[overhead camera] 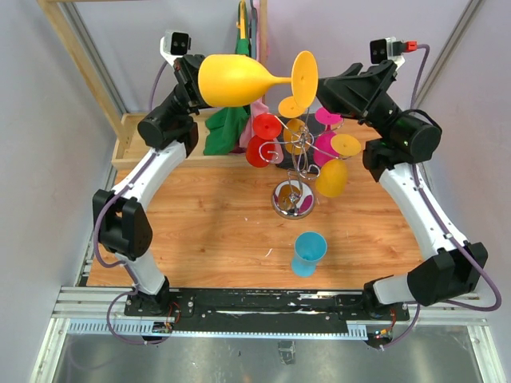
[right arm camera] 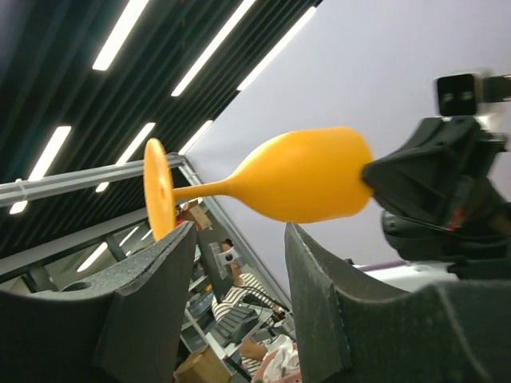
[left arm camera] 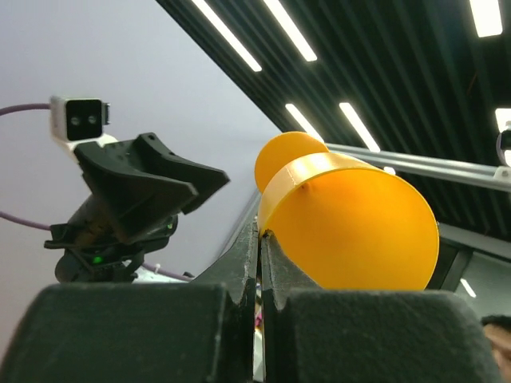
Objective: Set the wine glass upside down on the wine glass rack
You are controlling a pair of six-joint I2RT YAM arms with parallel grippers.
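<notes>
Wine glass (overhead camera: 239,80), the yellow one, is held high over the desk (overhead camera: 207,231), lying level with its long axis running from arm to arm. The wine glass rack (overhead camera: 293,199) stands below, nearer the foot end. The left claw (overhead camera: 194,80) is clamped on the bowl's rim, while the right claw (overhead camera: 326,86) gapes just beside the foot, gripping nothing.

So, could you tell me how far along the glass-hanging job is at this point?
Several glasses already hang on the wine glass rack. In hand: the left gripper holds the yellow wine glass sideways aloft, the open right gripper near its foot. Left: inverting and hanging it.
</notes>
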